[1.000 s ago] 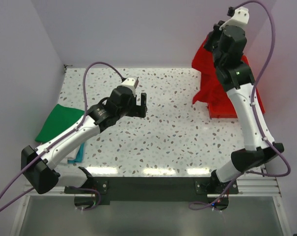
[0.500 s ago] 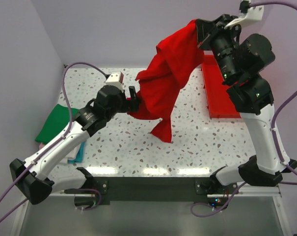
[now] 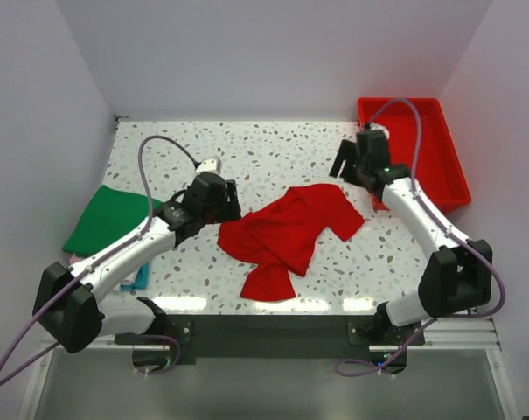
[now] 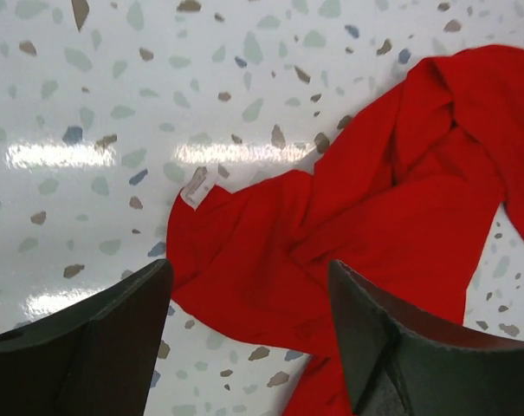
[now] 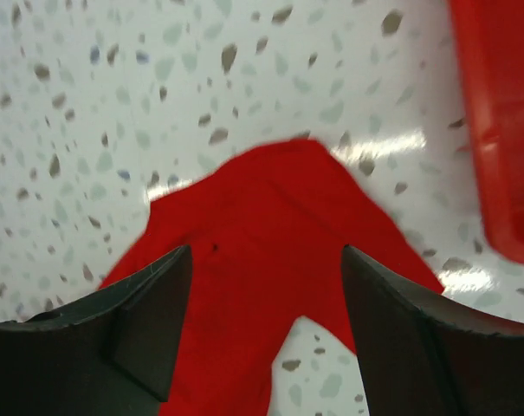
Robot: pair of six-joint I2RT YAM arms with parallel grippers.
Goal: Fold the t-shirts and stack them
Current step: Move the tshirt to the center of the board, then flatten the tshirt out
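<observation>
A bright red t-shirt (image 3: 286,232) lies crumpled on the speckled table, mid-front. My left gripper (image 3: 231,199) hovers at its left edge, open and holding nothing. In the left wrist view the red t-shirt (image 4: 374,199) spreads below the open left gripper (image 4: 249,270), a white label (image 4: 195,192) showing at its edge. My right gripper (image 3: 342,163) hangs just above the shirt's upper right corner, open and empty. The right wrist view shows the red t-shirt (image 5: 270,234) under the open right gripper (image 5: 266,256). A green t-shirt (image 3: 107,219) lies folded at the far left.
A rigid red tray (image 3: 421,149) stands at the back right, its wall also in the right wrist view as the red tray (image 5: 500,130). Teal cloth (image 3: 140,278) and a pale pink edge (image 3: 72,259) peek out beneath the green shirt near the table's left front.
The right arm carried the red t-shirt from the tray, swung it over the table and let it drop; its jaws opened. The left gripper moved toward the shirt's left edge.
</observation>
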